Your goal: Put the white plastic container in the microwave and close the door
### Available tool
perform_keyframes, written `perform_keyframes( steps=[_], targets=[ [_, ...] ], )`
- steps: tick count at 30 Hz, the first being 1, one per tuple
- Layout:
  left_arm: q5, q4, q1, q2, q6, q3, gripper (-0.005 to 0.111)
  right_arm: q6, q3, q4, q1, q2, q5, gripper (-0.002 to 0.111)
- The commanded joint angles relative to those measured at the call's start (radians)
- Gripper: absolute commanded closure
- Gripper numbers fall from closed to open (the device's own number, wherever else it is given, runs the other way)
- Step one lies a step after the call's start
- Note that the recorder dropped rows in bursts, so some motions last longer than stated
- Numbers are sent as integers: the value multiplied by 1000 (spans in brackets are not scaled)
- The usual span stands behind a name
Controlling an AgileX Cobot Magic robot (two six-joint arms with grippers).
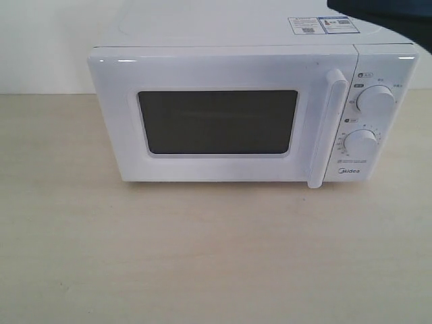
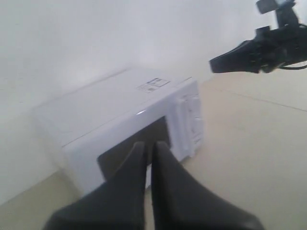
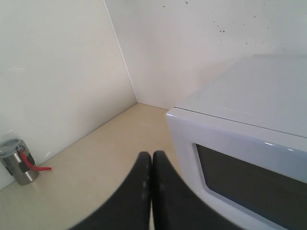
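Note:
The white Midea microwave [image 1: 250,115] stands on the beige table, and its door [image 1: 216,121] with the dark window is closed. The bar handle [image 1: 324,128] is upright beside two dials [image 1: 374,101]. The white plastic container shows in no view. My left gripper [image 2: 149,144] is shut and empty, hovering in front of the microwave [image 2: 120,115], off the window end of its front. My right gripper [image 3: 152,154] is shut with nothing in it, in the air off the microwave's [image 3: 249,124] dial end. Part of my right gripper appears in the exterior view.
A small metal can with a red strap [image 3: 17,162] stands against the wall. White walls close in behind and beside the microwave. The right arm [image 2: 259,50] hangs in the air above the table in the left wrist view. A dark shape [image 1: 385,17] fills the exterior view's upper right corner.

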Motion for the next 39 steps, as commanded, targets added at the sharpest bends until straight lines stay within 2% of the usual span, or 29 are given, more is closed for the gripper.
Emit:
perform_keyframes(
  steps=[1, 7, 12, 20, 27, 35, 39],
  targets=[
    [2, 187, 33, -72, -24, -6, 102, -6, -6, -5, -9, -3, 1, 108],
    [-19, 350, 70, -129, -25, 23, 102, -6, -6, -5, -9, -3, 1, 108],
    [-241, 367, 90, -143, -25, 124, 102, -6, -6, -5, -9, -3, 1, 108],
    [-592, 360, 147, -143, -25, 398, 102, -6, -6, -5, -9, -3, 1, 108],
    [-874, 360, 164, -143, -33, 726, 102, -6, -6, -5, -9, -3, 1, 108],
    [-1081, 356, 164, -169, -178, 1025, 102, -6, -6, -5, -9, -3, 1, 108],
    [-1118, 356, 164, -243, -201, 1129, 102, -6, -6, -5, -9, -3, 1, 108]
  ],
)
